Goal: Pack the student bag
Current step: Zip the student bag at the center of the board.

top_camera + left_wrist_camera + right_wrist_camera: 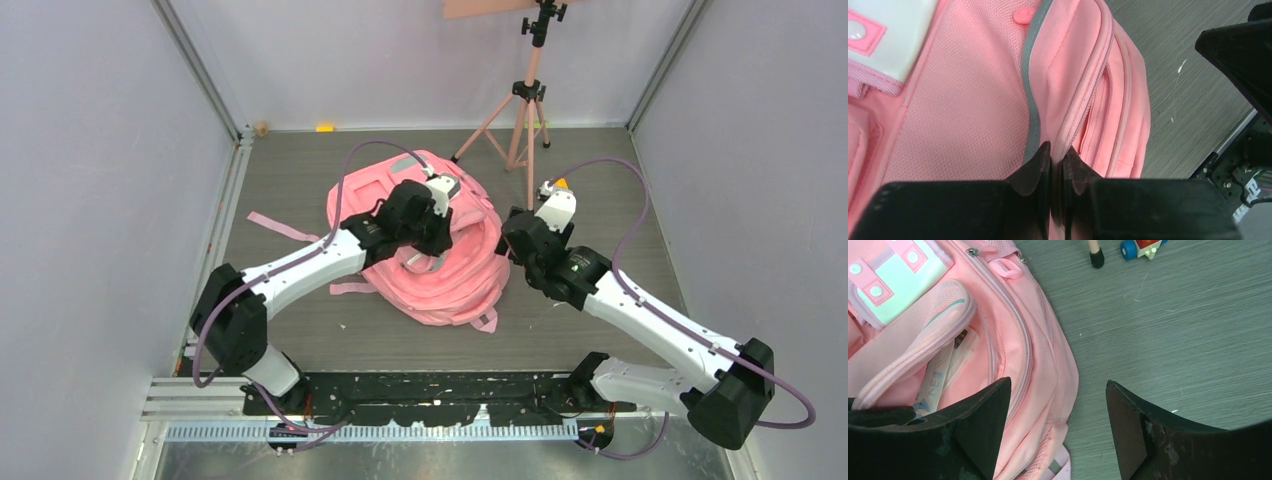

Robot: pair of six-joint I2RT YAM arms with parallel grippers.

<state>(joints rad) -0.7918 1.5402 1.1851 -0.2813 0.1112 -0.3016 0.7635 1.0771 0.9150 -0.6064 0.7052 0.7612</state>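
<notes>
The student bag (430, 290) lies flat on the grey table (300, 340), ahead of both arm bases. On the bag's upper face the left gripper (1057, 150) is clenched on a fold of pink fabric beside a zip seam, its fingertips almost meeting. Just off the bag's right edge the right gripper (1057, 384) hangs released, jaws wide apart, mostly over bare table. The bag's white patch (903, 285) faces up, and a white printed item (935, 385) shows inside an open pocket. Beyond the bag, to its right, stand a small toy (1143, 247) with a blue wheel and a pink tripod (522, 115).
</notes>
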